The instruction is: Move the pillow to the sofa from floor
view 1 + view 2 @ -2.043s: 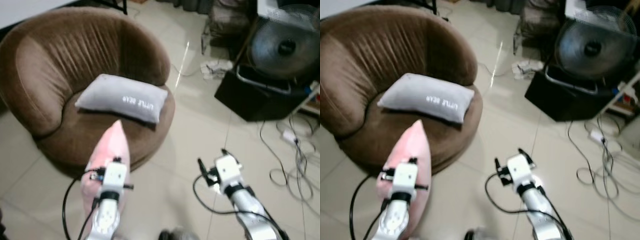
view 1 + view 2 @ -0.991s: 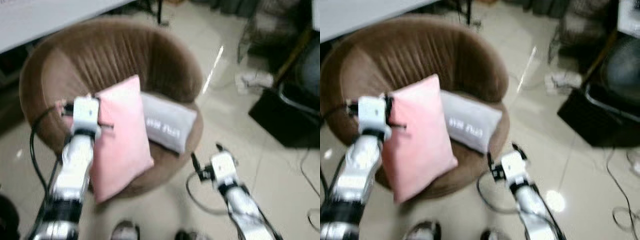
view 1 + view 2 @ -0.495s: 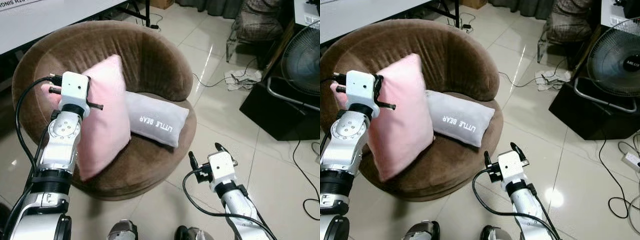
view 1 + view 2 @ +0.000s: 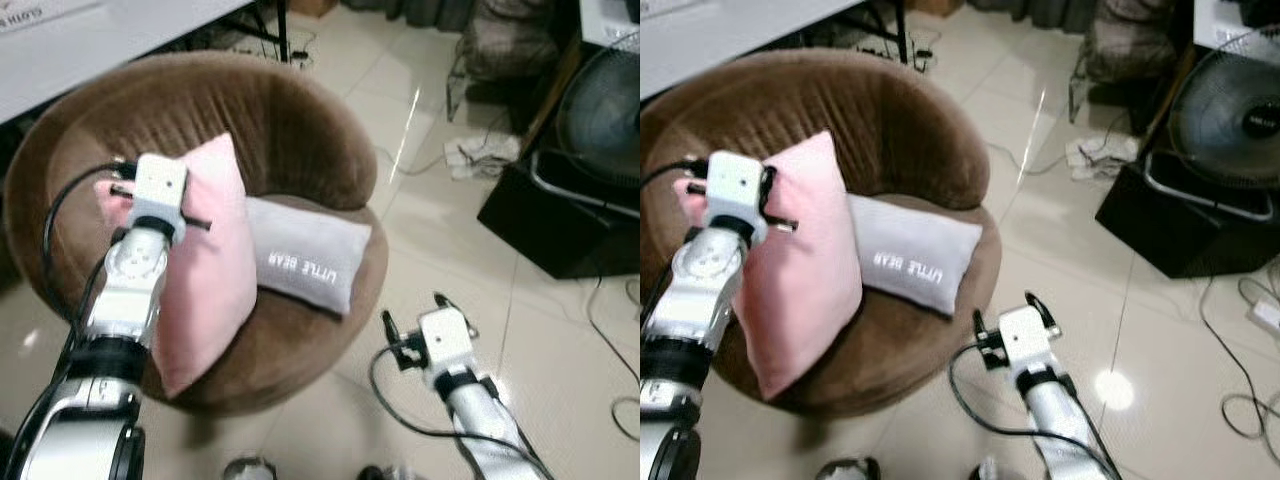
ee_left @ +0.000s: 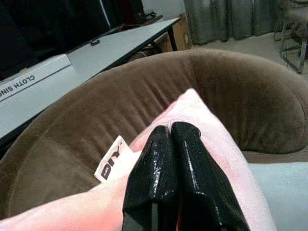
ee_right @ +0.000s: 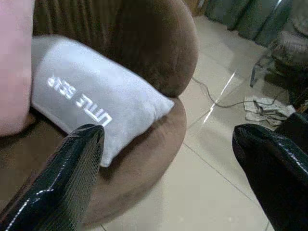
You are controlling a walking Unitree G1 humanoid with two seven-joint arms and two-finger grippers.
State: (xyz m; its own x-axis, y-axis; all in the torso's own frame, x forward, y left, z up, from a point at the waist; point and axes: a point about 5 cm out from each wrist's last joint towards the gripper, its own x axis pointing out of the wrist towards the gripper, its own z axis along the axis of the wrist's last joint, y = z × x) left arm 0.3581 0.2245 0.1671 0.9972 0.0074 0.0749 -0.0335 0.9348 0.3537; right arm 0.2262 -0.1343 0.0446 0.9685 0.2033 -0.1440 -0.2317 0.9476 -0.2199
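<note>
A pink pillow [image 4: 212, 268] hangs upright over the left part of the round brown sofa chair [image 4: 250, 120], its lower corner near the seat's front edge. My left gripper [image 5: 174, 137] is shut on the pillow's upper edge beside a white tag [image 5: 111, 165]. A grey pillow [image 4: 305, 253] with white lettering lies across the seat to the pink one's right. My right gripper [image 4: 425, 318] is open over the floor tiles in front of the chair, holding nothing; the grey pillow [image 6: 91, 94] lies ahead of its fingers [image 6: 67, 173].
A black box [image 4: 555, 215] and a standing fan [image 4: 1230, 120] are on the right. Cables [image 4: 615, 385] trail over the tiles at the right edge. A white table [image 4: 100, 30] stands behind the chair. Crumpled cloth [image 4: 482, 155] lies on the floor to the right of the chair.
My left arm has carried the pink pillow up from near the floor and over the chair's seat. In the last half second it sank a little. The camera shifted as well.
</note>
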